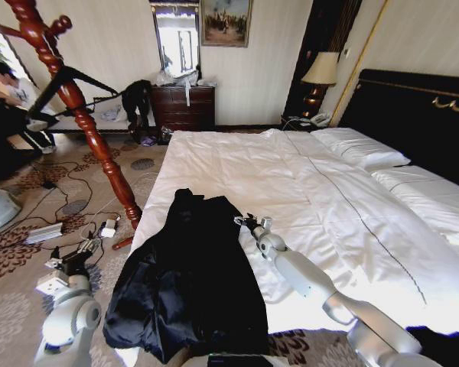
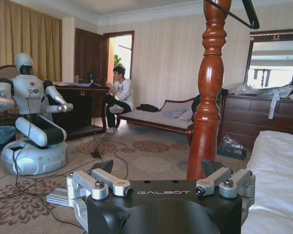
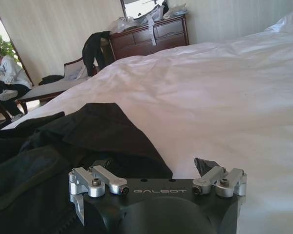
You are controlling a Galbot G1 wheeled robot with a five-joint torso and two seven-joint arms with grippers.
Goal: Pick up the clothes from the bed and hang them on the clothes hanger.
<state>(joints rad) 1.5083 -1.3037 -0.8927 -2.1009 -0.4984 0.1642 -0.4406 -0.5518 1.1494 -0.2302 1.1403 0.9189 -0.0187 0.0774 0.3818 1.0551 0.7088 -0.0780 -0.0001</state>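
Currently the black coat (image 1: pixel 187 283) is spread flat on the bed (image 1: pixel 306 183), at the near corner on the robot's left side, collar end pointing toward the far side of the bed and lower end at the near edge. Its shiny lining is seen at the lower half.

The right tool (image 1: pixel 250 222) is held low over the white duvet, just beside the coat's right edge near the upper part. In the right wrist view the right tool (image 3: pixel 154 165) is seen released, fingers spread wide, with one dark fingertip (image 3: pixel 205 165) over bare duvet and the other side at the coat's (image 3: pixel 88 141) edge. Nothing is gripped. Contact with the cloth cannot be confirmed.

The left tool (image 1: pixel 75 260) is held off the bed, over the patterned carpet (image 1: pixel 30 298), near the foot of the red wooden coat stand (image 1: pixel 76 107). In the left wrist view the left tool (image 2: pixel 158 168) is also seen released, fingers apart, empty, aimed at the stand's post (image 2: pixel 207 97).

The black hanger (image 1: pixel 73 80) is hung on the coat stand, up near the top, well apart from the coat. A part of it is seen at the top edge of the left wrist view (image 2: pixel 237 12).

Cables and a power strip (image 1: pixel 44 233) are lying on the carpet beside the stand.
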